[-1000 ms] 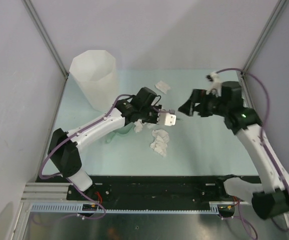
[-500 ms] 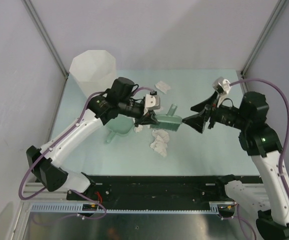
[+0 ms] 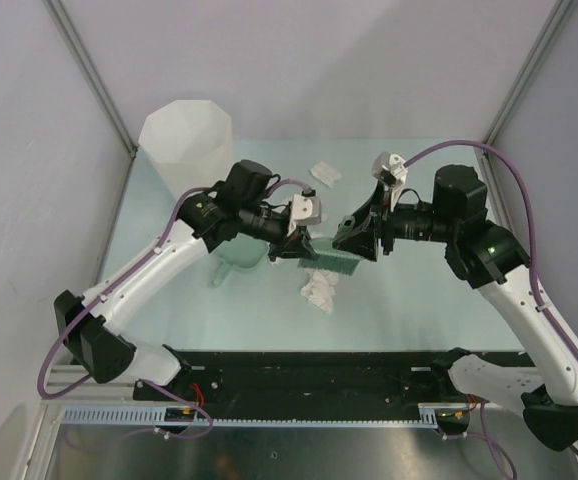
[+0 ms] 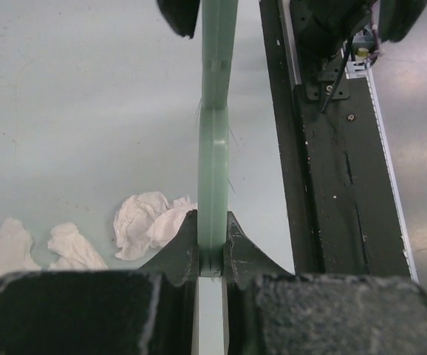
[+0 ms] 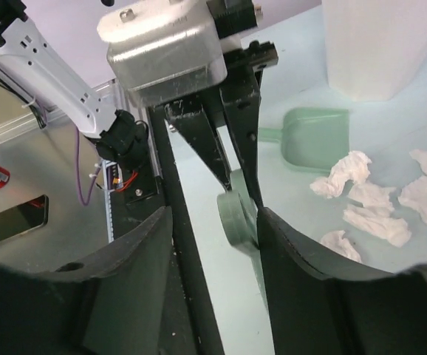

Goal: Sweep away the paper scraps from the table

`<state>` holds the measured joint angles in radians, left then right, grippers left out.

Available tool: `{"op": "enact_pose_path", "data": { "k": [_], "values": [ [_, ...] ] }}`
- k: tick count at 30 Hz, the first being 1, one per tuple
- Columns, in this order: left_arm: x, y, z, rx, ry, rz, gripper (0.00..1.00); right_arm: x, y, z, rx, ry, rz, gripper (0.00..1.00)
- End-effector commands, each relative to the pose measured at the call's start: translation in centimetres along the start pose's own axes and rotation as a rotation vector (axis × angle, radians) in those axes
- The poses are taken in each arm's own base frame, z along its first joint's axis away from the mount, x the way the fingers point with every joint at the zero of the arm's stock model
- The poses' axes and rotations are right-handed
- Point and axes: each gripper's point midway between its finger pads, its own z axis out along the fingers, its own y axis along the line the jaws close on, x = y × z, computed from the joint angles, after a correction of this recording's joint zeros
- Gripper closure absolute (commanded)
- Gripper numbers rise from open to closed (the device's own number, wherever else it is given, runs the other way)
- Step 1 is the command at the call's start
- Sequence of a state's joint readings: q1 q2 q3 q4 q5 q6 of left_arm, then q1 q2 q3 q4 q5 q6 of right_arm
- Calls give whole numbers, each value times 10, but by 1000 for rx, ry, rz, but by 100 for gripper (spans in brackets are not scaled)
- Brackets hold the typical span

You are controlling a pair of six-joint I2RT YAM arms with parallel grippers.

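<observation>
Right gripper (image 3: 349, 243) has swung in from the right, jaws narrowing around the brush (image 3: 331, 262) that the left gripper (image 3: 302, 243) pinches tight. Looks like a handover; paper scraps (image 3: 319, 288) still unswept.

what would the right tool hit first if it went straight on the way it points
Most likely the brush: its round handle end sits just ahead, in the gap between the open fingers of the right tool, with the left tool clamped on it behind. Depth is hard to judge.
</observation>
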<state>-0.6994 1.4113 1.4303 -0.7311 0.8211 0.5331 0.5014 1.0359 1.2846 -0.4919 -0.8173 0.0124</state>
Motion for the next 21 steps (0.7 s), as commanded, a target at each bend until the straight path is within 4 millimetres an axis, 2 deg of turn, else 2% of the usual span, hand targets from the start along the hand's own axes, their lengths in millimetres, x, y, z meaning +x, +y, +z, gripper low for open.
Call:
{"op": "enact_pose_path", "data": {
  "k": [1,4,5,9,10,12,13,15,16,17,18,19,20,21],
  "values": [
    [-7,-15,-1,49,-20,17,100,-20,2,4,17,-23,-89,48],
    [-7,-16,-1,53,-18,21,100,-19,-1,6,27,-9,-89,72],
    [-7,-17,-1,53,-18,22,100,-20,-1,6,30,-11,-93,98],
    [-11,-15,-4,37,-19,28,100,-19,2,1,34,-7,-101,100],
    [-12,-12,-4,24,-14,21,99,-19,-4,-1,77,-6,-99,100],
    [-18,-1,-8,-45,0,-24,7,-22,-16,-7,175,-17,-78,100],
    [-12,17,-9,-134,44,-56,0,-25,-38,-15,322,-35,-67,100],
    [-18,38,-17,-264,65,-118,0,-33,-65,-27,510,-80,-10,100],
    [-10,59,-27,-394,113,-132,0,-37,-95,-49,728,-118,21,100],
    [-7,68,-32,-452,132,-139,0,-39,-108,-60,848,-153,51,100],
    [-2,77,-39,-521,159,-149,0,-33,-122,-71,963,-185,108,100],
    [8,91,-51,-627,208,-158,0,-33,-136,-93,1118,-223,113,100],
    [17,95,-56,-669,239,-159,0,-35,-138,-96,1149,-256,108,100],
    [40,96,-55,-680,307,-152,0,-29,-142,-98,1181,-256,104,100]
  ]
}}
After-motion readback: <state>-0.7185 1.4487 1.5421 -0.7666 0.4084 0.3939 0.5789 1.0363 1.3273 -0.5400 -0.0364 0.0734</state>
